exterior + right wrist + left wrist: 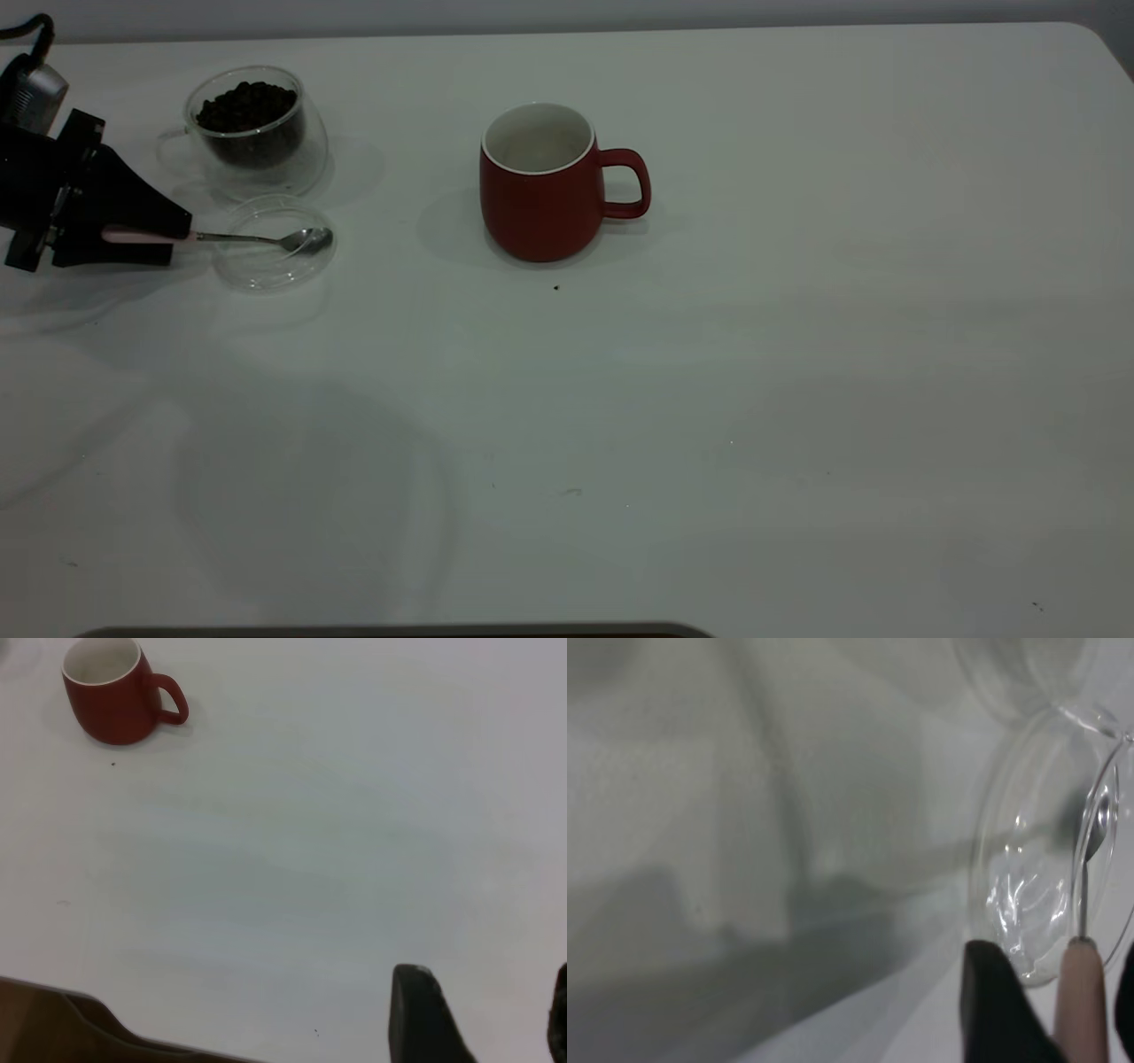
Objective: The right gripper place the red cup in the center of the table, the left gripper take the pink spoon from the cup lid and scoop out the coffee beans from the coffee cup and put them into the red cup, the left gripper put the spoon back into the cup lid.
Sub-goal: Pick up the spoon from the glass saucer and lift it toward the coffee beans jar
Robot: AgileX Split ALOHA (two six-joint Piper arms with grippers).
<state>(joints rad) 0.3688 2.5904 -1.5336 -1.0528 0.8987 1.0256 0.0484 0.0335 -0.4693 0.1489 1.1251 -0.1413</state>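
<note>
Two black fingers of the left claw (173, 236) are closing on the pale handle of the pink spoon (257, 237), whose metal bowl lies in the clear cup lid (275, 266) at the bench's (709, 399) left side. Just behind the lid stands the glass coffee cup (252, 133) holding the dark coffee beans (245, 105), and the red cup (540, 190) sits upright near the bench's middle, handle toward the right. The right claw (483, 1019) hangs wide and empty over bare bench, well apart from the red cup.

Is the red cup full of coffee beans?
No, the red cup shows only its bare white inside, while the coffee beans sit heaped in the coffee cup.
</note>
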